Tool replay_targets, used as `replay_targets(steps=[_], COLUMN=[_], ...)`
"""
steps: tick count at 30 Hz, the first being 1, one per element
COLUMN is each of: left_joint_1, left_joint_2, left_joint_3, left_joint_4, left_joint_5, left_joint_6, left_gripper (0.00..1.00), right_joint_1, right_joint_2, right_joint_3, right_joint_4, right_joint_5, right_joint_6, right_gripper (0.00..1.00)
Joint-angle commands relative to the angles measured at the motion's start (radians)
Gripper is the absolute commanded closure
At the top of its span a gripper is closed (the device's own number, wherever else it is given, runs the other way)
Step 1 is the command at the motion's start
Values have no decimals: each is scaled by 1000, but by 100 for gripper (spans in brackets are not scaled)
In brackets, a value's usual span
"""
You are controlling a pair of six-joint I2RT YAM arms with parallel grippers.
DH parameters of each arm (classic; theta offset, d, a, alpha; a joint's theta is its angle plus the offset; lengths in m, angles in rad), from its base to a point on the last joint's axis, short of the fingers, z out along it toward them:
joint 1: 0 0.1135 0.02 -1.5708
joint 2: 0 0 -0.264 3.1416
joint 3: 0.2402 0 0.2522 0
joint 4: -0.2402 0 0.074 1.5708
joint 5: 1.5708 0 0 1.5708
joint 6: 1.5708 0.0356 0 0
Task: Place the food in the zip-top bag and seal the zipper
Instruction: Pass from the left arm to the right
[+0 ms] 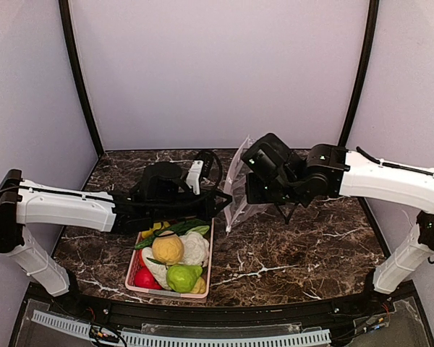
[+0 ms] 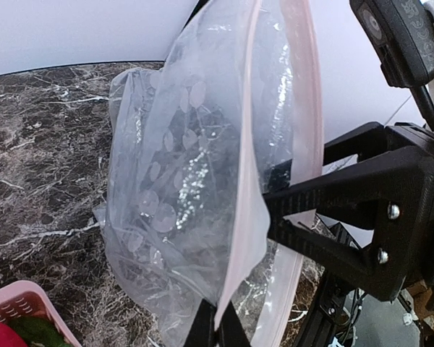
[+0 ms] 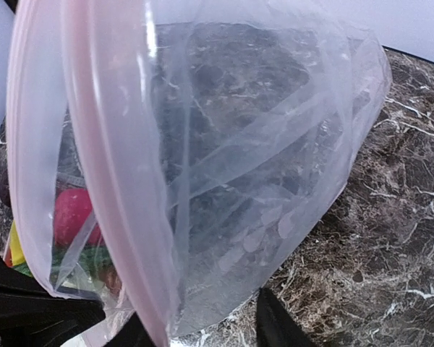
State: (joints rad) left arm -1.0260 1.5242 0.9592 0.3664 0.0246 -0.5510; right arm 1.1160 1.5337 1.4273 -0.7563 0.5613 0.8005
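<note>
— Which step was it?
— Opening the bag (image 1: 236, 189), held up over the tabletop's middle. The left gripper (image 2: 217, 327) pinched one zipper (image 2: 249, 144) lip. The right gripper (image 2: 278, 206) straddled the other, grip unclear.
— Next?
— Spread the mouth. The food (image 1: 172, 253) lay in the basket (image 1: 166, 293), near edge.

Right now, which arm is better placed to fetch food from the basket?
Probably right: the right gripper stands open at the zip-top bag, free to leave. The left gripper is shut on the zipper, holding the bag up, though the basket lies nearer it.
</note>
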Motion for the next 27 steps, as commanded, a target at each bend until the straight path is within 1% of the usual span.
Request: replay_targets(steps=[1, 4, 5, 7, 10, 13, 20, 22, 24, 25, 26, 27], left_joint_1=[-5, -5, -5, -4, 3, 14, 36, 36, 35, 35, 36, 36], left_joint_2=[-12, -13, -13, -19, -26, -36, -19, -13, -10, -6, -3, -3], left_joint_3=[-32, -38, -39, -41, -45, -57, -58, -62, -67, -67, -64, -59], left_joint_4=[7, -10, -24, -49, -80, -78, -68, -38, 7, 24, 53, 64], left_joint_5=[-82, -128, -155, -202, -248, -273, -262, -241, -197, -175, -132, -107], left_joint_6=[-36, -71, -77, -97, -124, -148, -175, -172, -151, -128, -116, -90], left_gripper=[99, 99, 99, 99, 99, 99, 99, 99, 95, 90, 88, 81], right_joint_1=[11, 11, 13, 14, 16, 17, 36, 44, 46, 47, 47, 48], right_joint_2=[-10, -23, -30, -50, -85, -121, -169, -175, -175, -172, -169, -164], right_joint_3=[11, 0, -3, -9, -20, -36, -72, -80, -87, -89, -90, -91], right_joint_4=[-43, -43, -44, -51, -66, -74, -60, -52, -43, -38, -33, -27], right_joint_5=[52, 47, 44, 43, 39, 16, -61, -67, -75, -78, -83, -86], right_joint_6=[33, 37, 37, 38, 41, 35, 1, -3, -10, -14, -20, -27], right_gripper=[68, 87, 91, 95, 97, 99, 100, 100, 100, 100, 100, 100])
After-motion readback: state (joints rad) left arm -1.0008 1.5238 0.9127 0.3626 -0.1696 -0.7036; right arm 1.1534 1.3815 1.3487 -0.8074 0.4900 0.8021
